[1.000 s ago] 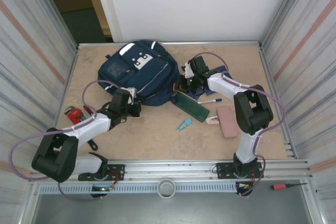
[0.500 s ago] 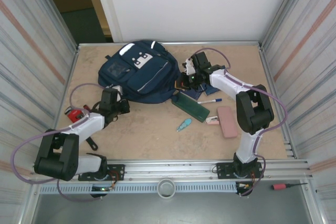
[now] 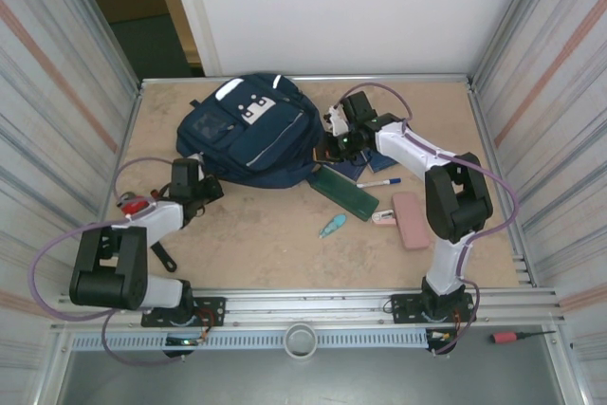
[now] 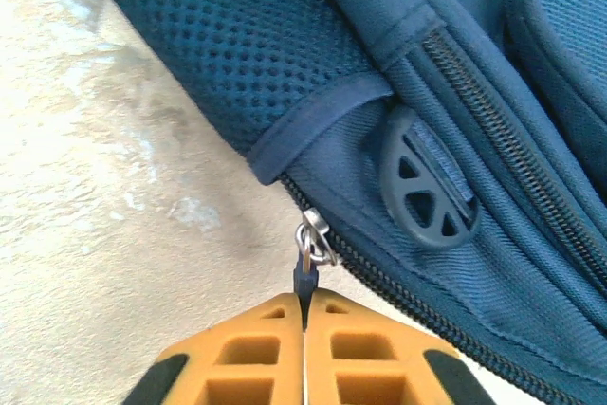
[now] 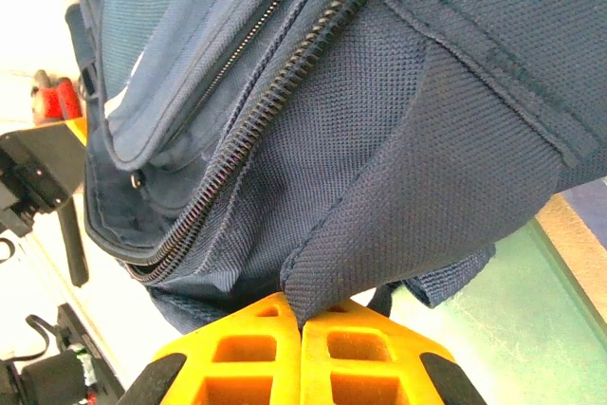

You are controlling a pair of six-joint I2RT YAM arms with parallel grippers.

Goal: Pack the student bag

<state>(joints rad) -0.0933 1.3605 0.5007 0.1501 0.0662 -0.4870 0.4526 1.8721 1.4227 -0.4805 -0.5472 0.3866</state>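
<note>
The bag [image 3: 251, 135] lies flat at the far left-centre of the table [image 3: 275, 230]. The left gripper [image 4: 304, 315] is clamped on the tip of the zip pull [image 4: 305, 277] at the bag's near left corner. The right gripper [image 5: 302, 318] is clamped on a fabric fold at the bag's right edge. Only the pull's tip is pinched, so a skewed tug may free it. If the fold slips, the bag may drag instead of the zip running. Compared with one second ago, the left gripper is further left along the bag's near edge, and the right gripper sits slightly further back.
</note>
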